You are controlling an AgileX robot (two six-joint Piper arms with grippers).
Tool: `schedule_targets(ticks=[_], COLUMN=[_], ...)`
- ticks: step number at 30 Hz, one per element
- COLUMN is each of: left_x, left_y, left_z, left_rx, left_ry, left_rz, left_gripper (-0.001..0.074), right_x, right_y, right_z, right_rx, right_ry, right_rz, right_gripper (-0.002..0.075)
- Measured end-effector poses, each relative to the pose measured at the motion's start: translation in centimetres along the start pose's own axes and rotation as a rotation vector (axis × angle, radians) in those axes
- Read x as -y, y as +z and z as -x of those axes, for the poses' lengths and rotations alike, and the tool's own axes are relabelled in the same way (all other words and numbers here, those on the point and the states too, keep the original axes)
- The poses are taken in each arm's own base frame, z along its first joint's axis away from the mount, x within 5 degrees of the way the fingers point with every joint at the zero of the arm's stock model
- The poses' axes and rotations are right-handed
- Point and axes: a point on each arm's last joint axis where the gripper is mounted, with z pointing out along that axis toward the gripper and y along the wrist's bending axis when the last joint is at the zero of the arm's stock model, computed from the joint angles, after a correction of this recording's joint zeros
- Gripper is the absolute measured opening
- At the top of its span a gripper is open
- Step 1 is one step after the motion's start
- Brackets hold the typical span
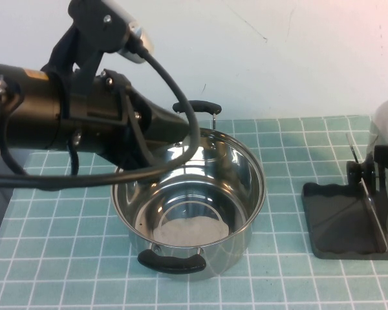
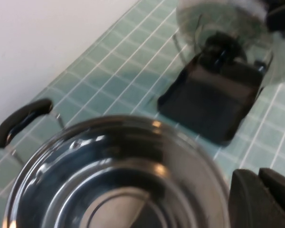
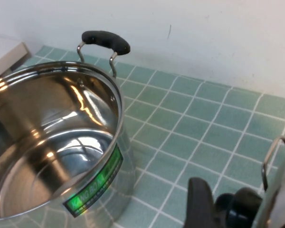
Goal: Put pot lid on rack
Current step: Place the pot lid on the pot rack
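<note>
The pot lid (image 1: 387, 129) stands on edge at the far right, over the dark grey rack (image 1: 330, 219), with its black knob (image 1: 357, 171) facing the pot. In the right wrist view my right gripper (image 3: 232, 197) is open near the knob (image 3: 240, 211). One finger (image 3: 199, 204) shows beside the knob; the other is hidden by the lid's rim (image 3: 280, 190). My left gripper (image 2: 262, 199) is shut and empty, high above the rim of the steel pot (image 1: 187, 194).
The open, empty pot with two black handles stands mid-table on the green tiled mat (image 1: 52, 258). My left arm (image 1: 84, 110) reaches over the pot's far left side. A wire divider (image 3: 270, 159) of the rack stands beside the lid. A white wall is behind.
</note>
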Motion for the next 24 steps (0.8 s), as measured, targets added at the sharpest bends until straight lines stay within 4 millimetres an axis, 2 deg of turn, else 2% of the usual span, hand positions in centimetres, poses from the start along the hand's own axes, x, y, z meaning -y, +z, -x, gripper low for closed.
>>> schedule_targets(ticks=[4,9,13,16,20,24], left_x=[-0.4,-0.5,0.4,1.3,2.7,4.1], left_y=[-0.9,-3.3,-5.7,-7.1,-8.3,-9.5], left_z=[-0.6,-1.0,-1.2,-2.3,-5.4,-9.2], left_rx=[-0.075,-0.136,-0.132,-0.109,-0.045,0.06], left_ry=[0.019,0.032,0.045,0.042,0.029,-0.003], left_rz=[0.09,0.23,0.284,0.307,0.344,0.411], left_gripper=[0.0001,0.0001,0.0001,0.0001,0.0001,0.0001], right_x=[-0.6,-1.8,-3.3,-4.9,-6.8,-8.3], right_y=[-1.0,-3.7,-6.2,-7.9,-9.8,-11.7], right_z=[0.6,2.1,3.2,3.6,3.7,3.4], right_rx=[0.023,0.092,0.174,0.222,0.25,0.262], right_ry=[-0.052,-0.148,-0.154,-0.178,-0.253,-0.301], right_rz=[-0.017,-0.133,-0.187,-0.177,-0.166,-0.196], right_gripper=[0.0413,0.0413,0.0413,0.04,0.031,0.0158])
